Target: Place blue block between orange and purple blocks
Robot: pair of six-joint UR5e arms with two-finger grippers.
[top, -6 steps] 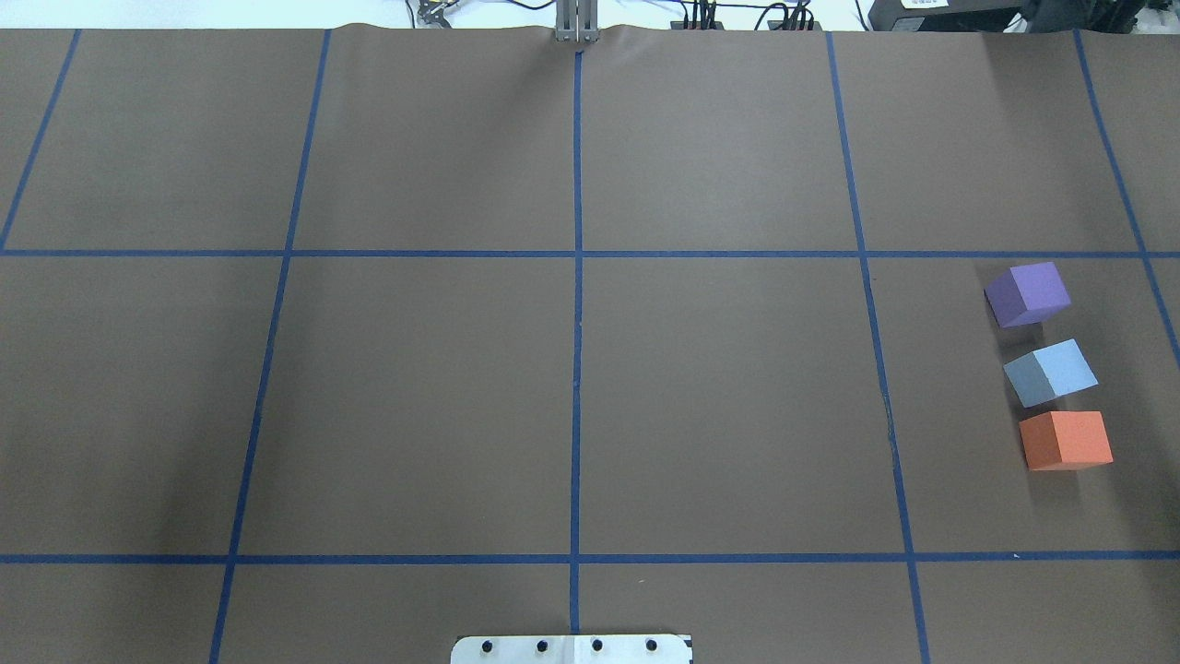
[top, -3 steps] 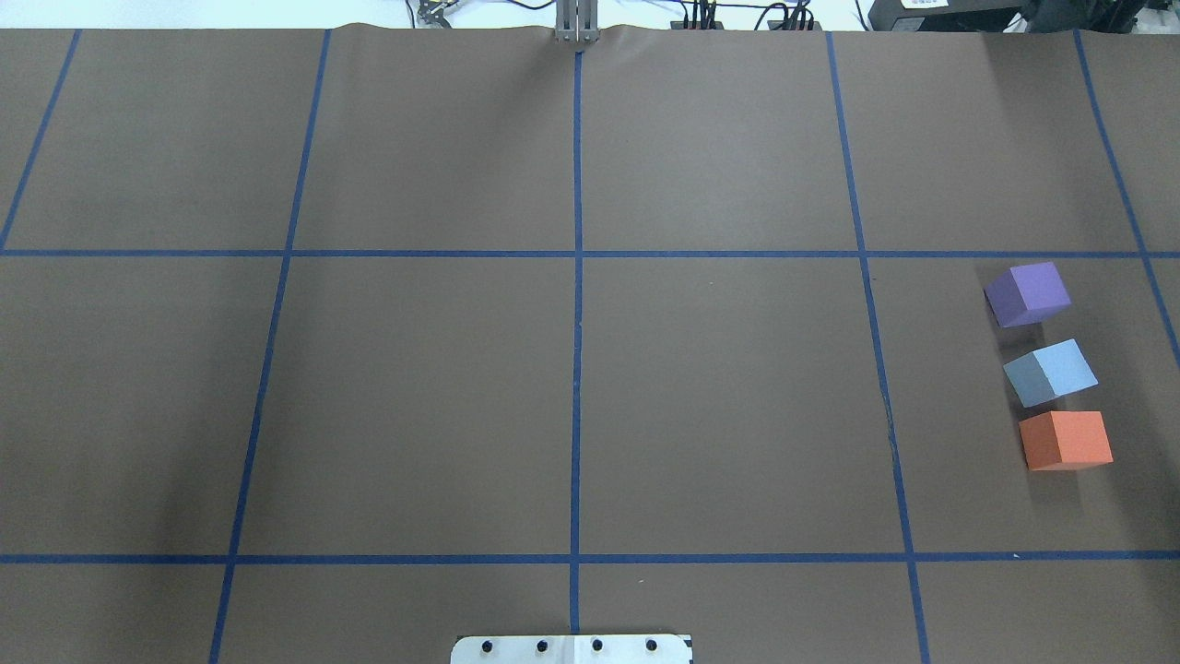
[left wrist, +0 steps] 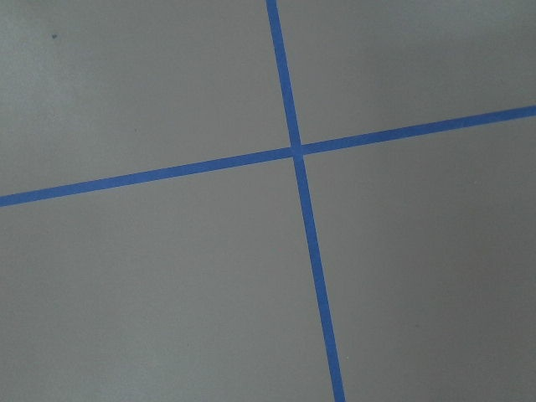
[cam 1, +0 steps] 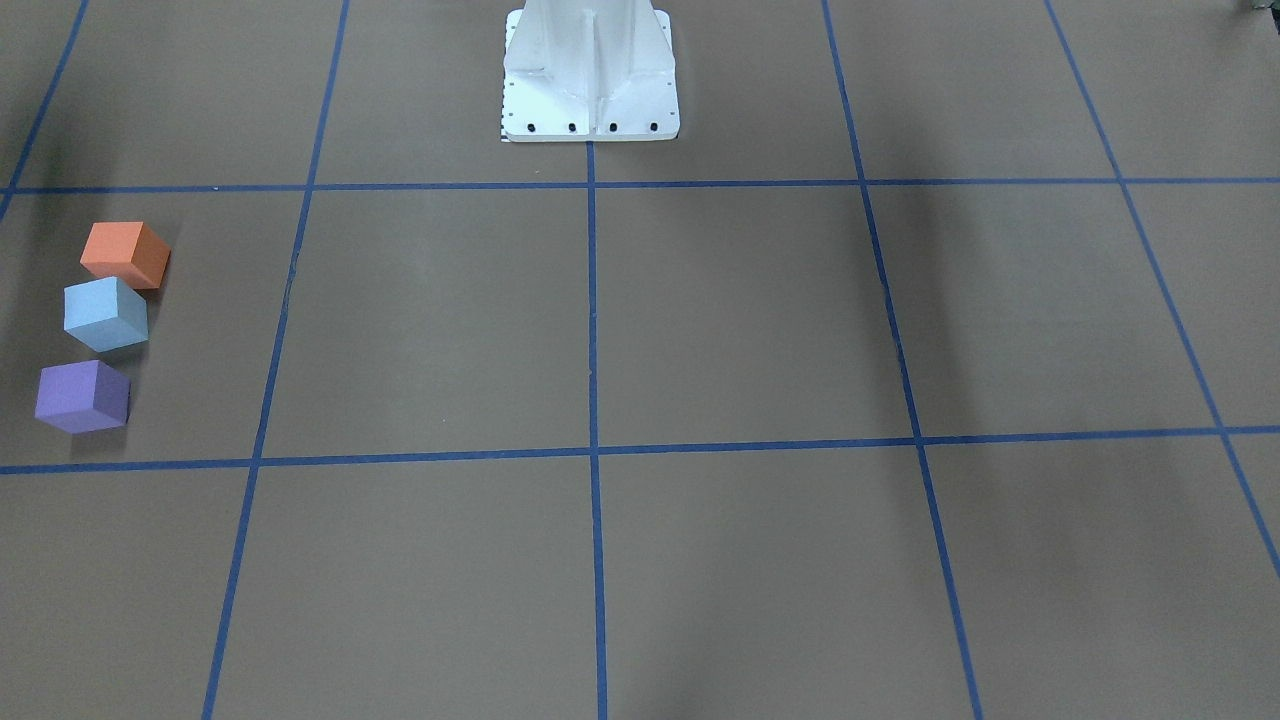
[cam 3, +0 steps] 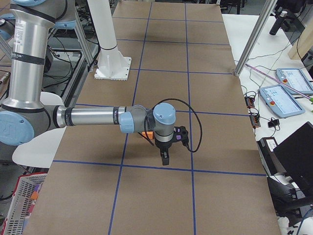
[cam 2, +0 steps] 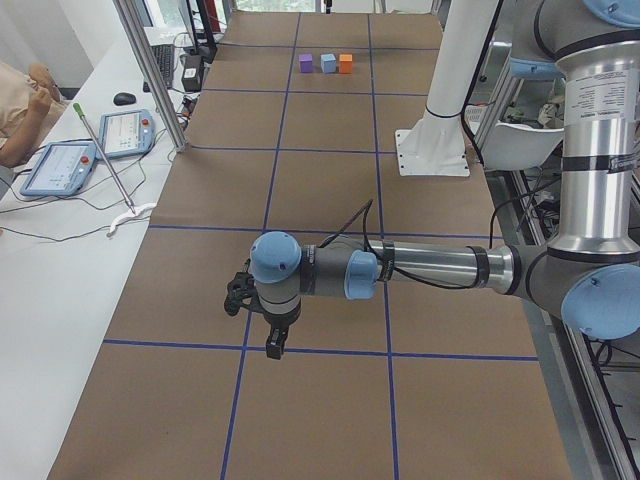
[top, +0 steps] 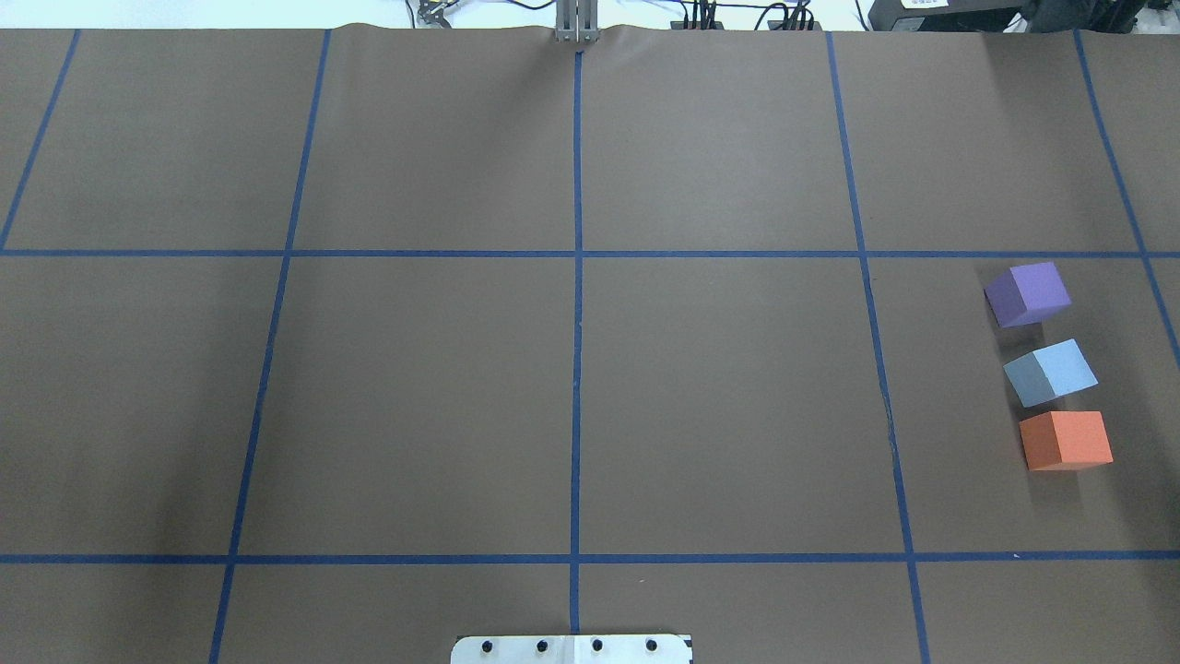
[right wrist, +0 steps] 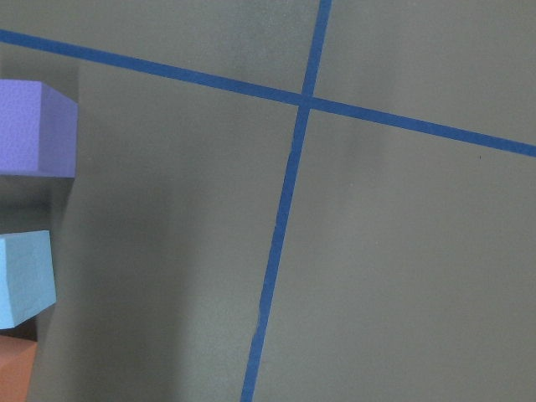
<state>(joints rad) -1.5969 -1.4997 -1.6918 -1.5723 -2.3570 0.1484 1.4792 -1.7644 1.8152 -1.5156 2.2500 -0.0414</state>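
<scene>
The blue block (top: 1051, 372) sits on the brown table between the purple block (top: 1028, 293) and the orange block (top: 1067, 440), in a line at the right side with small gaps. The front-facing view shows the same line: orange (cam 1: 124, 254), blue (cam 1: 105, 314), purple (cam 1: 82, 396). The right wrist view catches purple (right wrist: 33, 127), blue (right wrist: 25, 278) and orange (right wrist: 15, 368) at its left edge. My left gripper (cam 2: 272, 345) and right gripper (cam 3: 165, 159) show only in the side views, hovering above the table; I cannot tell whether they are open or shut.
The white robot base (cam 1: 590, 70) stands at the table's near middle. Blue tape lines (top: 576, 369) divide the brown surface into squares. Teach pendants (cam 2: 60, 165) and cables lie on the white bench beside the table. A metal post (cam 2: 150, 70) stands at the table's edge.
</scene>
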